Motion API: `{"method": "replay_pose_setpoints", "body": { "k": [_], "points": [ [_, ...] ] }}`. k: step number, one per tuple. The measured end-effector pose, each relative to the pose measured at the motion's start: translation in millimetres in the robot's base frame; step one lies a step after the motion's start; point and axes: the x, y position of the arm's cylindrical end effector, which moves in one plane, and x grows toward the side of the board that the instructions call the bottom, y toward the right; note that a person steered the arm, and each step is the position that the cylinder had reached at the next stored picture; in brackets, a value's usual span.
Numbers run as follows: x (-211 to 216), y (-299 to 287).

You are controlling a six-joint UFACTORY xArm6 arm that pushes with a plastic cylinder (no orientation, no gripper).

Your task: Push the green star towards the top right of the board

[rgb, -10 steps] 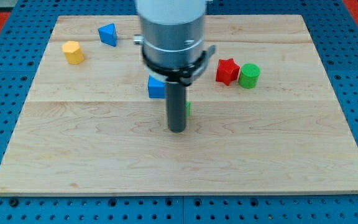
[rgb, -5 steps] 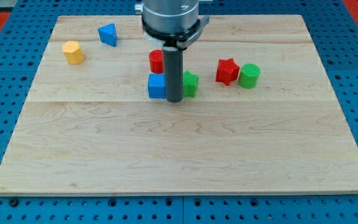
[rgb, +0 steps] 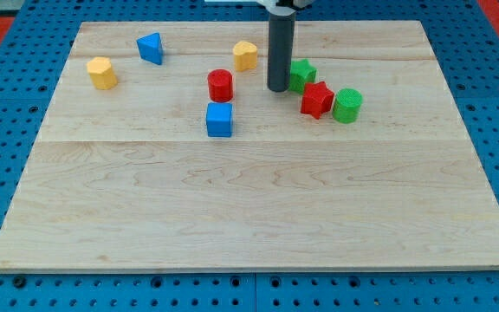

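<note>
The green star (rgb: 301, 74) lies right of the board's middle, in the upper part, just above the red star (rgb: 316, 100). My tip (rgb: 277, 89) stands right against the green star's left side. The rod rises straight up out of the view's top. A green cylinder (rgb: 347, 105) sits just right of the red star.
A red cylinder (rgb: 221, 85) and a blue cube (rgb: 219, 120) lie left of my tip. A yellow block (rgb: 245, 55) sits up-left of it. A blue triangle (rgb: 151, 48) and a yellow block (rgb: 102, 73) lie at the upper left of the wooden board (rgb: 249, 217).
My tip has moved up and to the right, and the green star has slid with it from beside the blue cube to above the red star.
</note>
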Motion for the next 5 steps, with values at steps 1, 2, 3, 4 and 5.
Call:
{"method": "replay_pose_setpoints", "body": {
  "k": [1,2,3,4,5],
  "points": [
    [-15,17],
    [-23,43],
    [-23,68],
    [-24,92],
    [-24,96]
  ]
}}
